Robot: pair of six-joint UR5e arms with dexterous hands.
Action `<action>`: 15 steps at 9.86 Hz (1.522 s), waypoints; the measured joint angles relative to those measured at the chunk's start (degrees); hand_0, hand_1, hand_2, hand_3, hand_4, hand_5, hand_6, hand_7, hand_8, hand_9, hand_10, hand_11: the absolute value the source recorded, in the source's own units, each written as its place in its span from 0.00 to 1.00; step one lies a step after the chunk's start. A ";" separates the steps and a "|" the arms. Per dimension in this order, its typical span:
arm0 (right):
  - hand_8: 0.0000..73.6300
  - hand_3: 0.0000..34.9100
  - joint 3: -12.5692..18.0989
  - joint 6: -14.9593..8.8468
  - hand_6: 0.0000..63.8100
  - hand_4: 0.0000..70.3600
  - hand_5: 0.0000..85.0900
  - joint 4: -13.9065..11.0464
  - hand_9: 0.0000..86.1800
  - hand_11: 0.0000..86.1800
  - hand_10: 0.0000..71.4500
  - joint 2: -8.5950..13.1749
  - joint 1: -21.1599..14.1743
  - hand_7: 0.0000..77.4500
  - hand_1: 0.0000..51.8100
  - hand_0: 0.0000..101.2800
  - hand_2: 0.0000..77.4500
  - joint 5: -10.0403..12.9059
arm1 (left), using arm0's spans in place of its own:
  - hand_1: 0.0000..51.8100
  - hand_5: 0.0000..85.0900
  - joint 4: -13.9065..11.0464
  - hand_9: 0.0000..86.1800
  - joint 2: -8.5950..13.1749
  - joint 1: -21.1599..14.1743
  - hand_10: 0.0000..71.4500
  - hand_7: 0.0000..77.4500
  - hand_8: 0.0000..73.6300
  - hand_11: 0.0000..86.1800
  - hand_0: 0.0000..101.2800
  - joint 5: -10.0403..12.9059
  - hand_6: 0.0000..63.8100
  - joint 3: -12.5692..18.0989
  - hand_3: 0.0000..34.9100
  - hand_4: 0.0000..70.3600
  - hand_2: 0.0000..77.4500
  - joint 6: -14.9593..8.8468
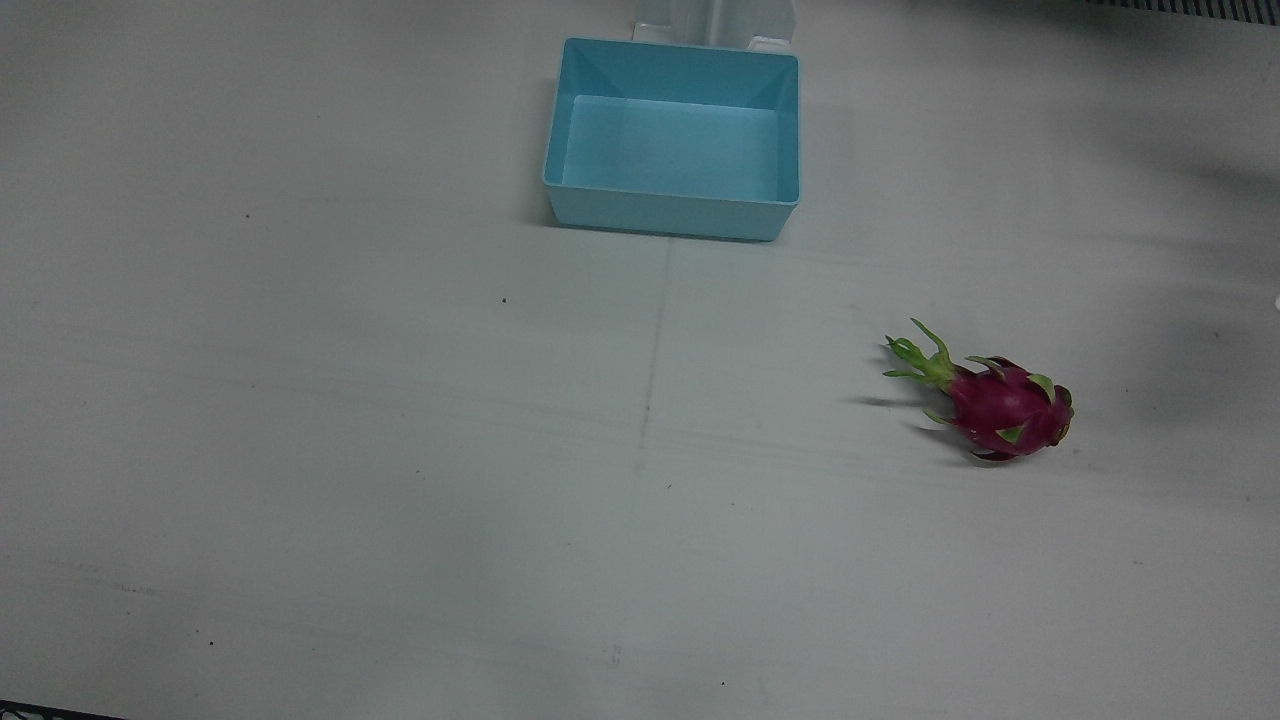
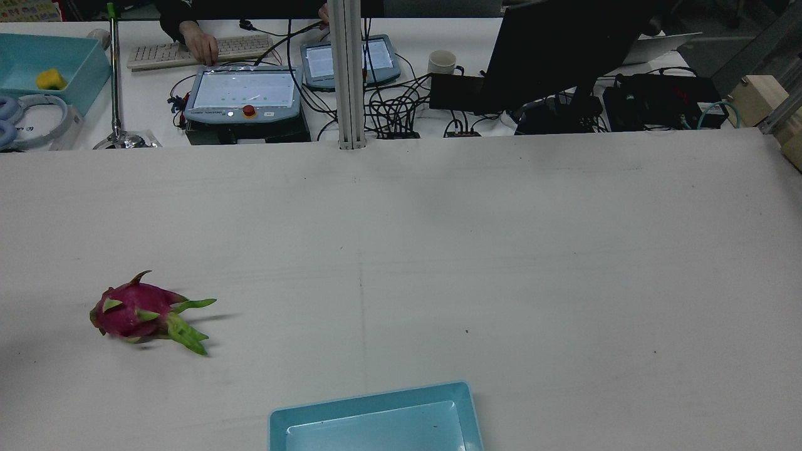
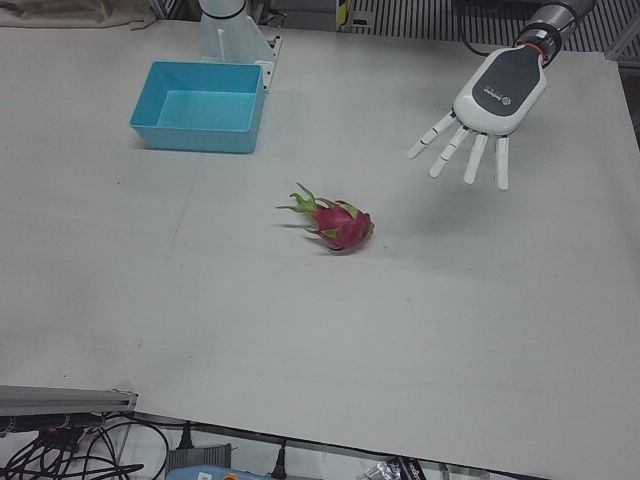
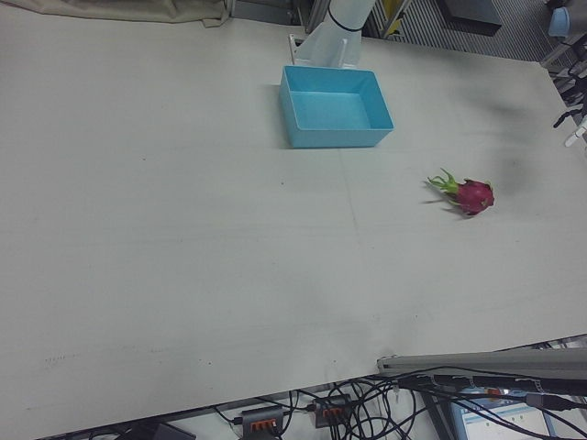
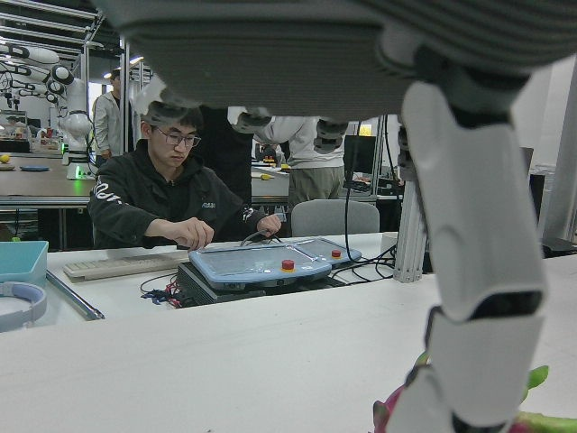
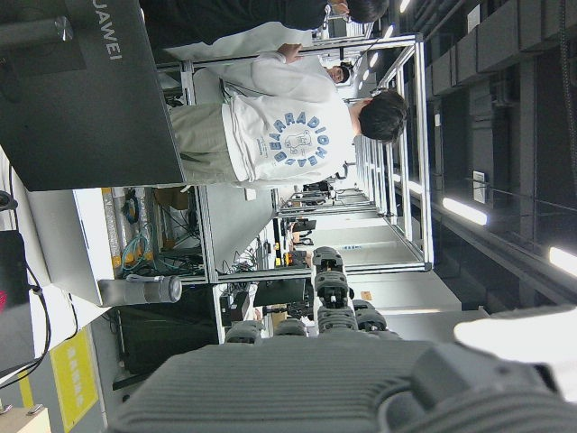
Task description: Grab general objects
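Workspace status, near to far from my own position. My nearest item is the light-blue rectangular plastic bin (image 2: 376, 419), which stands on the white table (image 2: 501, 250) at its near edge, about midway between my two sides. Its interior shows only bare floor.

Further out and to my left lies the magenta dragon fruit with green leafy scales (image 2: 141, 312). It rests on its side on the table surface, well apart from the bin, with its long green tips pointing toward the table's centre line. Nothing touches it.

My left hand (image 3: 480, 110) hovers above the table on the outer left side of the dragon fruit, clear of the surface and apart from the fruit. Its white fingers (image 3: 475, 158) are spread and point nearly level; it holds nothing. In the left hand view one white finger (image 5: 473, 262) fills the right of the picture, and a small part of the fruit shows low behind it.

My right hand (image 6: 361, 388) appears only in its own camera, as a grey ribbed mass at the bottom; I cannot tell whether its fingers are spread or closed.

Beyond the table's far edge stands a desk with a grey teach pendant with a red button (image 2: 244, 94) and a seated person in a black hoodie (image 5: 167, 194).
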 joint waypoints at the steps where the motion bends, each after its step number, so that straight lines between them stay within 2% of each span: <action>1: 0.00 0.00 0.00 0.00 0.00 0.00 0.01 0.00 0.01 0.01 0.00 0.00 0.00 0.00 0.11 0.00 0.02 0.00 | 0.00 0.15 1.75 0.01 -1.00 0.00 0.02 0.13 0.01 0.01 0.82 -0.13 0.02 -0.20 0.86 0.00 0.42 -0.02; 3: 0.00 0.00 0.00 0.00 0.00 0.00 0.01 0.00 0.01 0.01 0.00 0.00 0.00 0.00 0.11 0.00 0.02 0.00 | 0.00 0.13 2.57 0.01 -1.74 -0.02 0.02 0.13 0.01 0.01 0.81 -0.23 0.02 -0.04 0.86 0.00 0.42 0.14; 6: 0.00 0.00 0.00 0.00 0.00 0.00 0.01 0.00 0.01 0.01 0.00 0.00 0.00 0.00 0.11 0.00 0.02 0.00 | 0.00 0.11 1.59 0.01 -2.21 -0.02 0.02 0.07 0.01 0.01 0.80 -0.33 0.02 0.72 0.86 0.00 0.42 0.93; 9: 0.00 0.00 0.00 0.00 0.00 0.00 0.01 0.00 0.01 0.01 0.00 0.00 0.00 0.00 0.11 0.00 0.02 0.00 | 0.00 0.15 2.51 0.01 -3.32 -0.02 0.02 0.07 0.01 0.01 0.80 -0.98 0.02 0.93 0.86 0.00 0.42 4.59; 10: 0.00 0.00 0.00 0.00 0.00 0.00 0.01 0.00 0.01 0.01 0.00 0.00 0.00 0.00 0.11 0.00 0.02 0.00 | 0.00 0.17 2.92 0.01 -3.58 -0.02 0.02 0.07 0.01 0.01 0.76 -1.01 0.02 0.98 0.86 0.00 0.43 5.19; 11: 0.00 0.00 0.00 0.00 0.00 0.00 0.01 0.00 0.01 0.01 0.00 0.00 0.00 0.00 0.11 0.00 0.02 0.00 | 0.00 0.18 3.21 0.01 -3.89 -0.02 0.02 0.07 0.01 0.01 0.68 -0.84 0.02 1.01 0.86 0.00 0.43 5.01; 12: 0.00 0.00 0.00 0.00 0.00 0.00 0.01 0.00 0.01 0.01 0.00 0.00 0.00 0.00 0.11 0.00 0.02 0.00 | 0.00 0.18 3.35 0.01 -4.37 -0.05 0.02 0.11 0.01 0.01 0.62 -0.64 0.02 0.86 0.86 0.00 0.43 3.74; 13: 0.00 0.00 0.00 0.00 0.00 0.00 0.01 0.00 0.01 0.01 0.00 0.00 0.00 0.00 0.11 0.00 0.02 0.00 | 0.00 0.18 3.00 0.01 -4.72 -0.07 0.02 0.11 0.01 0.01 0.62 -0.56 0.02 0.71 0.86 0.00 0.43 2.72; 14: 0.00 0.00 0.00 0.00 0.00 0.00 0.01 0.00 0.01 0.01 0.00 0.00 0.00 0.00 0.11 0.00 0.02 0.00 | 0.00 0.13 1.81 0.01 -4.85 -0.06 0.02 0.11 0.01 0.01 0.69 -0.58 0.02 0.67 0.86 0.00 0.41 2.16; 15: 0.00 0.00 0.00 0.00 0.00 0.00 0.01 0.00 0.01 0.01 0.00 0.00 0.00 0.00 0.11 0.00 0.02 0.00 | 0.00 0.13 -0.02 0.01 -4.65 -0.02 0.02 0.11 0.01 0.01 0.72 -0.66 0.02 0.70 0.86 0.00 0.41 1.91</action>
